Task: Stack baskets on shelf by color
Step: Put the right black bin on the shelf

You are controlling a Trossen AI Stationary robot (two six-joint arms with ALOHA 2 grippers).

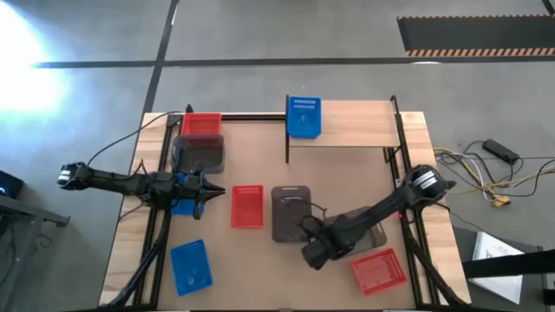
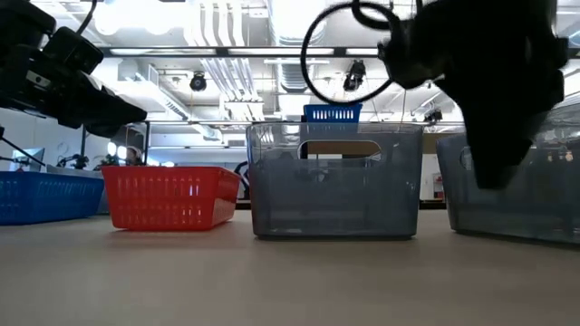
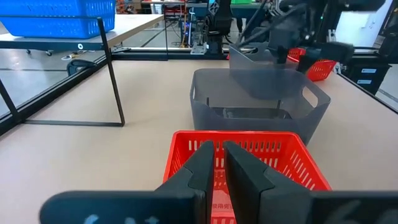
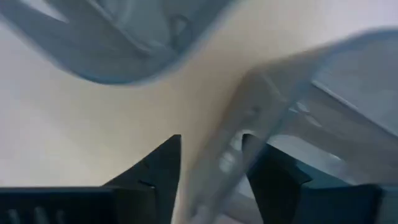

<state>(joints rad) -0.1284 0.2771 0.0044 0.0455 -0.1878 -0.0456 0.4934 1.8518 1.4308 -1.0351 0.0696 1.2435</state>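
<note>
high: left hand [image 1: 211, 191] pressed together at left-centre; right hand [image 1: 314, 251] lower centre at grey basket [image 1: 371, 234]; blue basket [image 1: 303, 116] on shelf [image 1: 360, 123], upper centre | left wrist: red basket [image 3: 239, 163] ahead of fingers | right wrist: fingers [image 4: 155, 168] straddle grey wall, grip unclear

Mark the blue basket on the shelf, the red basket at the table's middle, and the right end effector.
blue basket on the shelf [image 1: 303, 116]: high view, on its perforated bottom.
red basket at the table's middle [image 1: 247, 206]: high view, on its bottom.
right end effector [image 4: 211, 163]: right wrist view, between its fingertips, astride a grey basket's wall.
</note>
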